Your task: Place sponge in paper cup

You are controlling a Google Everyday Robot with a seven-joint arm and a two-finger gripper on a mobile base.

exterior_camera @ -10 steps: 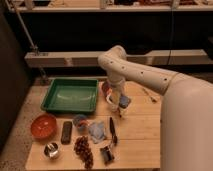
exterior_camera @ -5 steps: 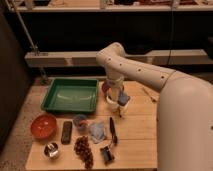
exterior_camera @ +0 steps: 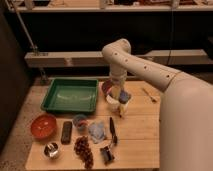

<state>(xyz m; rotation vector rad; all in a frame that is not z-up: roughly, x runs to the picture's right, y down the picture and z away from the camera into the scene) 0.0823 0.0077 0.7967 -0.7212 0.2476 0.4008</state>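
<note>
We shifted the gripper (exterior_camera: 121,100), fingers clamped on the sponge (exterior_camera: 125,96), just above the paper cup (exterior_camera: 113,103), release pending.

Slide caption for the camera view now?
Hand, shut on small blue soft sponge, over the small white paper cup beside the green plastic tray.

Overhead light falls evenly on the wooden table (exterior_camera: 142,132), while the shelving (exterior_camera: 75,30) behind sinks into near black. The green tray (exterior_camera: 70,81) shows a pale sheen, and the gripper (exterior_camera: 121,104), low just right of it, looks soft and blurred like the whole view
</note>
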